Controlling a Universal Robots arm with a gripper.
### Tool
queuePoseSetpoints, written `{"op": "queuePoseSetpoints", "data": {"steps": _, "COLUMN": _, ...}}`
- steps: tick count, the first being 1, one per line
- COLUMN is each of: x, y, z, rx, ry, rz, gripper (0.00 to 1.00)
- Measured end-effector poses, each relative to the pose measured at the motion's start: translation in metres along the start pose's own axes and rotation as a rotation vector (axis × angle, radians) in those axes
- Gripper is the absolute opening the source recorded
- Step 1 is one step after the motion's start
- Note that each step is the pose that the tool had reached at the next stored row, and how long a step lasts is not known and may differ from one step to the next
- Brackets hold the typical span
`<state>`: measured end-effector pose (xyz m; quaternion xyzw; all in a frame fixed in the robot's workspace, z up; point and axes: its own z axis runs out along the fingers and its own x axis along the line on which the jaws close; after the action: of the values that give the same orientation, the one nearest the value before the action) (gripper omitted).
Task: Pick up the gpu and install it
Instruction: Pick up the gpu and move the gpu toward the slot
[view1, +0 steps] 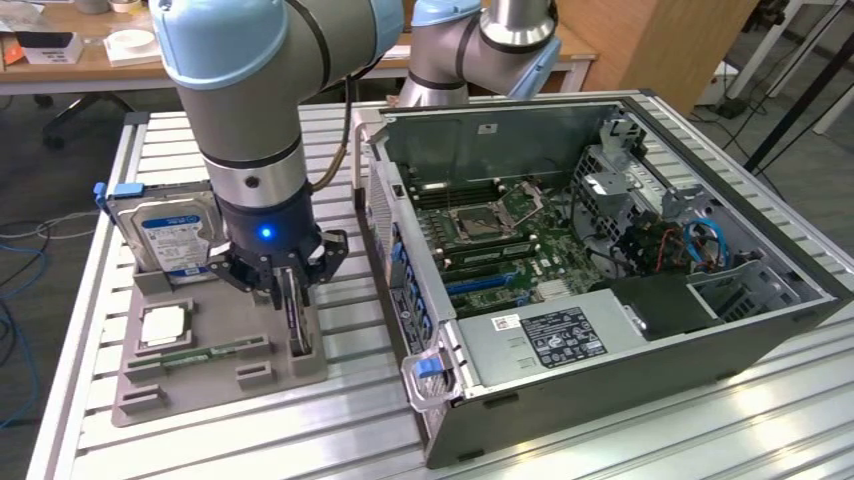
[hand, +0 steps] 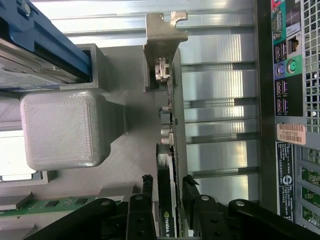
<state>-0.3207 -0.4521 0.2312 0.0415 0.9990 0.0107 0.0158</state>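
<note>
Standing in gray holder (view1: 187, 395): gpu (view1: 299, 325), hard drive (view1: 171, 235) | claw (view1: 291, 283) at gpu

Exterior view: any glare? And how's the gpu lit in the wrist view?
Exterior view: bright glare on the table slats beside the case. Wrist view: gpu evenly lit, its bracket catching a highlight at the tip.

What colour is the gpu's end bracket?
Silvery grey metal. The end bracket shows best in the wrist view.
</note>
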Motion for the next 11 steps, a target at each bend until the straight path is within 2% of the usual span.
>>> {"op": "queuePoseSetpoints", "data": {"steps": 11, "x": 0.001, "y": -0.0001, "z": 0.0001, "rx": -0.0002, "ry": -0.0017, "rz": 0.0, "gripper": 0.37}}
